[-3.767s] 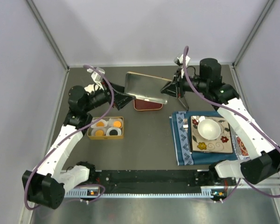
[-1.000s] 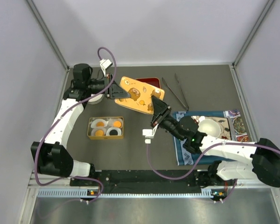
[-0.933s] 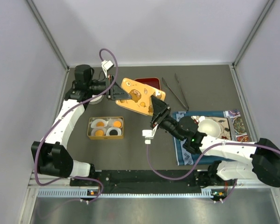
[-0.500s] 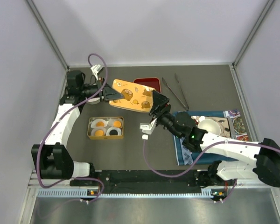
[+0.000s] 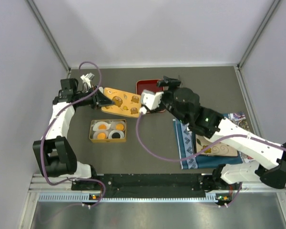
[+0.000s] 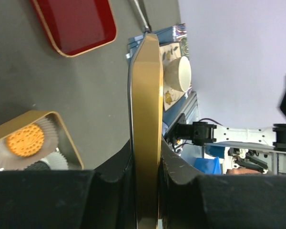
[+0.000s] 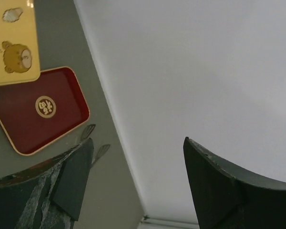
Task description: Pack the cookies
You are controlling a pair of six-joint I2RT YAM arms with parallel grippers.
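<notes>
The cookies (image 5: pixel 108 131) lie in white paper cups inside an open gold tin (image 5: pixel 92 139) at the left: three orange ones and a black one (image 5: pixel 116 135). One orange cookie (image 6: pixel 25 140) shows in the left wrist view beside the tin's wall (image 6: pixel 64 138). My left gripper (image 5: pixel 99 98) is shut on the edge of the tin's yellow bear-print lid (image 5: pixel 121 101), held in the air behind the tin. Edge-on, the lid (image 6: pixel 147 105) runs between the left gripper (image 6: pixel 146 149) fingers. My right gripper (image 5: pixel 168 82) is open and empty over the red tray, facing the back wall.
A red tray (image 5: pixel 147 86) lies at the back, and metal tongs (image 7: pixel 89 132) lie beside it. A blue placemat (image 5: pixel 185 143) with a patterned plate (image 5: pixel 221 149) sits at the right, under the right arm. A white bowl (image 6: pixel 179 74) stands on that plate.
The right gripper opened, let go of the lid's right edge and swung back over the red tray. The left gripper closed on the lid and carried it leftward.
</notes>
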